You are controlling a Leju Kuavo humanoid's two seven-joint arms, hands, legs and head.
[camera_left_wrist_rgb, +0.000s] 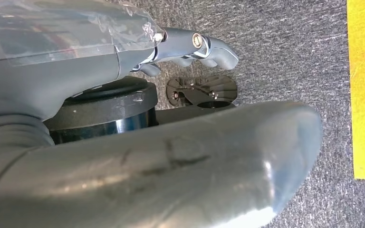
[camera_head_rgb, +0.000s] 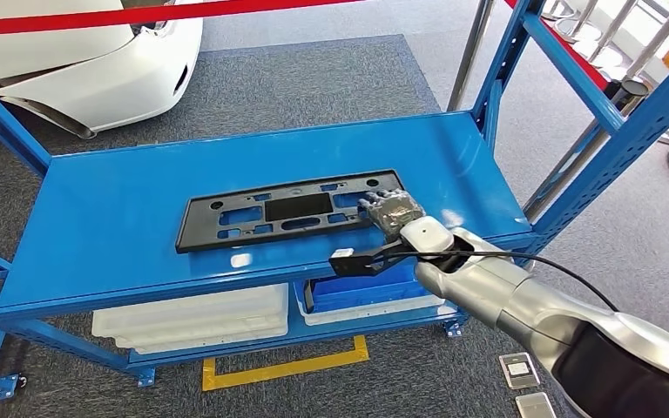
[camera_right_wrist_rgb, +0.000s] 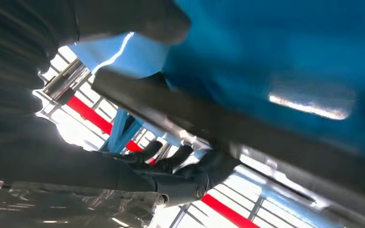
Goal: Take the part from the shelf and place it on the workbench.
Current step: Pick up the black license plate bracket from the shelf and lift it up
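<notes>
part (camera_head_rgb: 289, 210) on shelf (camera_head_rgb: 104, 218), right hand (camera_head_rgb: 392, 209) gripping

We see a flat black plastic part (camera_head_rgb: 289, 212), pierced with a pattern of rectangular and oval cut-outs, lying on the glossy bright blue metal shelf (camera_head_rgb: 122, 226), and at the part's near end our right hand (camera_head_rgb: 392, 209) shows mottled grey fingers behind a white wrist and a silver arm. Under that shelf sit milky white plastic trays (camera_head_rgb: 193, 319), one holding a blue bin (camera_head_rgb: 375, 289), and the floor below them is speckled grey carpet (camera_head_rgb: 331, 78) marked with a yellow tape outline (camera_head_rgb: 283, 367). Beyond the shelf we see a red strip (camera_head_rgb: 139, 15) across a glossy white car body (camera_head_rgb: 96, 74).
</notes>
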